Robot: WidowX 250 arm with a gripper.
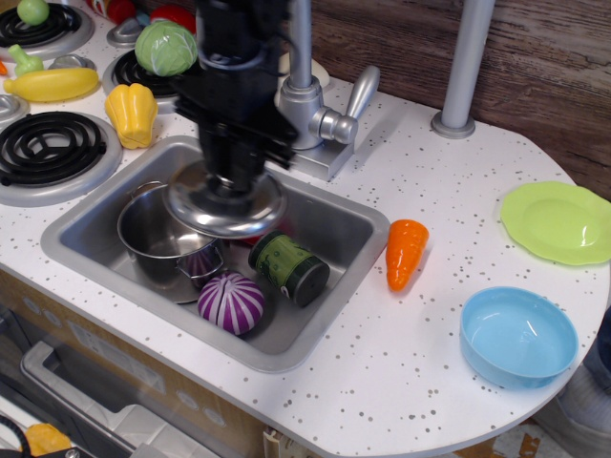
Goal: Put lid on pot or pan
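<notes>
My black gripper [232,176] is shut on the knob of the round shiny silver lid [225,209] and holds it in the air over the sink [353,224]. The lid hangs a little above and to the right of the small stainless-steel pot [162,239], covering the pot's right rim from view. The pot stands upright in the left part of the sink, its loop handle [145,187] showing at the back. The knob is hidden by the fingers.
In the sink lie a green-labelled can [289,268] and a purple striped ball-shaped vegetable [231,302]. The faucet [305,91] stands behind the sink. An orange carrot [404,252], a light green plate [558,221] and a blue bowl [518,336] lie on the counter to the right. Stove burners with toy vegetables are at left.
</notes>
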